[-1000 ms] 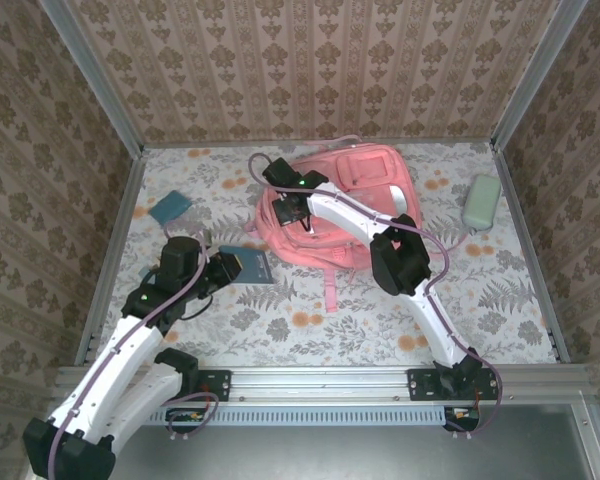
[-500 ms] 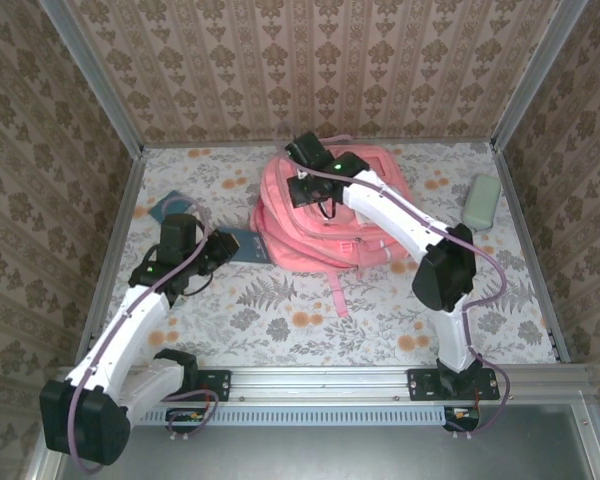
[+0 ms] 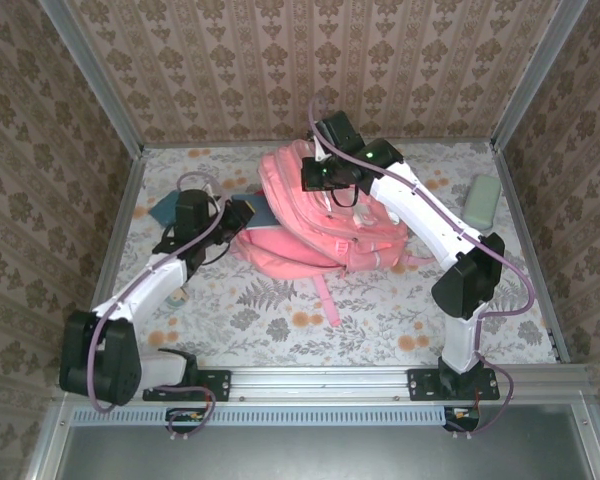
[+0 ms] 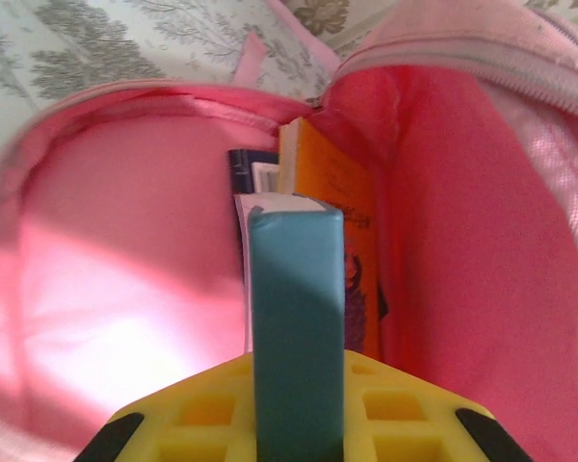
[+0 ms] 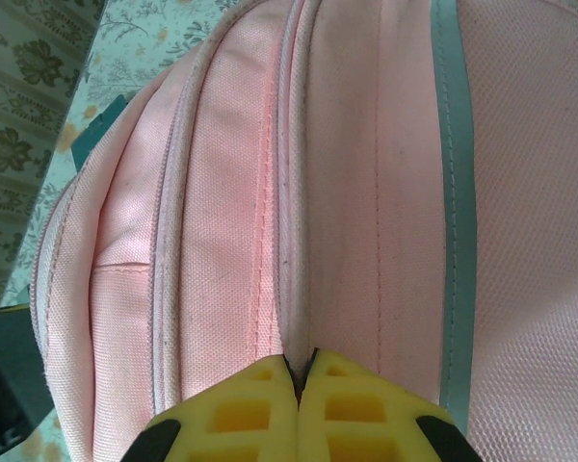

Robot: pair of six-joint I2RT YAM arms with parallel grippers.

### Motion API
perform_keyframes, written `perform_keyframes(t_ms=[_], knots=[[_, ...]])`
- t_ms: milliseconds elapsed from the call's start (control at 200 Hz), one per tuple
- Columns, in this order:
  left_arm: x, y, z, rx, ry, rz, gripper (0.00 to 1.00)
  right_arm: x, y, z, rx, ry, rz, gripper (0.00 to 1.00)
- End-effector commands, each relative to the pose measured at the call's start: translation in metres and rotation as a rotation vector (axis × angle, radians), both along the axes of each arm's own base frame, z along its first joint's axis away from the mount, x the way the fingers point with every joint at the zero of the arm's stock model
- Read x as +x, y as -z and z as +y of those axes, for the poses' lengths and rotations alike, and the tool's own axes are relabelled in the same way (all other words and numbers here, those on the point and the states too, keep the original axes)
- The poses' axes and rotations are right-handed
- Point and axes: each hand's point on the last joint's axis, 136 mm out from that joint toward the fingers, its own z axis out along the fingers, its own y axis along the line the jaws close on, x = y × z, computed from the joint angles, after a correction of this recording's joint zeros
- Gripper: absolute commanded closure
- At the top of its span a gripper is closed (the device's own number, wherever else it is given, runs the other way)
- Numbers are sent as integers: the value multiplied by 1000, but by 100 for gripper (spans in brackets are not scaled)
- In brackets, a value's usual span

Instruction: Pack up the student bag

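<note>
Floral-print surface (image 3: 280, 330), damask-wallpapered walls (image 3: 280, 70). Left pincer (image 3: 235, 214) pinches a teal book (image 4: 297, 318) entering the large pink fabric backpack (image 3: 290, 245); right pincer (image 5: 301, 371) pinches its fabric.

A staged robotics test cell — damask-papered walls (image 3: 280, 60) and a floral tabletop (image 3: 380, 310) boxed in by bare aluminium framing (image 3: 92, 80), robot arms (image 3: 430, 215) bolted to its front rail (image 3: 320, 380).

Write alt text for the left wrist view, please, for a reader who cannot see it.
The left gripper holds a teal book edge-on at the opening of the pink student bag. Inside, an orange book and a dark blue book stand side by side.
</note>
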Motion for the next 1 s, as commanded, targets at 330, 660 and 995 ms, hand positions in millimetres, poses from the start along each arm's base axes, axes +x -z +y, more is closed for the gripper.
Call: perform_keyframes(t_ms=[330, 660, 995], knots=[[51, -8, -93, -193, 116, -78, 100, -9, -60, 7, 248, -11, -49, 100], [48, 58, -161, -62, 207, 87, 68, -7, -64, 2, 351, -7, -24, 100], [30, 62, -123, 132, 143, 140, 12, -5, -46, -20, 334, 43, -10, 100]])
